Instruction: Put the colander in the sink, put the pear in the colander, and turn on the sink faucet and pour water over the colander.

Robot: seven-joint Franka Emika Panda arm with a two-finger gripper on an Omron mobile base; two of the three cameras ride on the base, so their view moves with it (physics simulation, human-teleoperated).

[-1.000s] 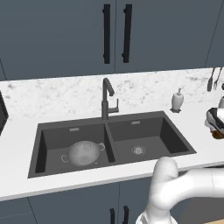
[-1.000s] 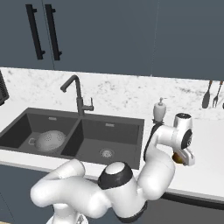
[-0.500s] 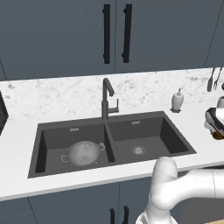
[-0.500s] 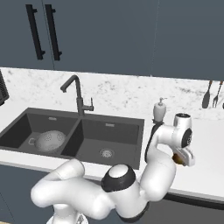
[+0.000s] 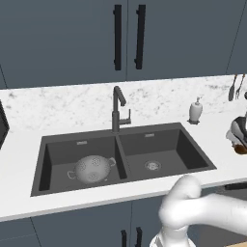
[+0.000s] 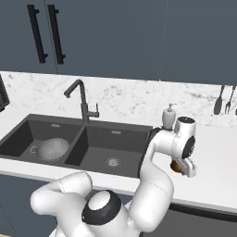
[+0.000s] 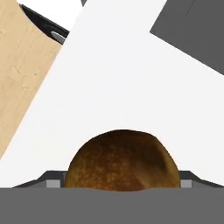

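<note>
The sink holds the colander in its left basin, well apart from the arm. Out above the white counter to the right, the gripper has the brown pear lifted, held between its jaws.

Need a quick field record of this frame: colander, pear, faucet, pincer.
colander: in left basin of the sink, upside down
pear: lifted above white counter right of sink, between the pincer's fingertips
sink faucet: behind the divider, no water running
pincer: holding the pear up, jaws either side of it
</note>
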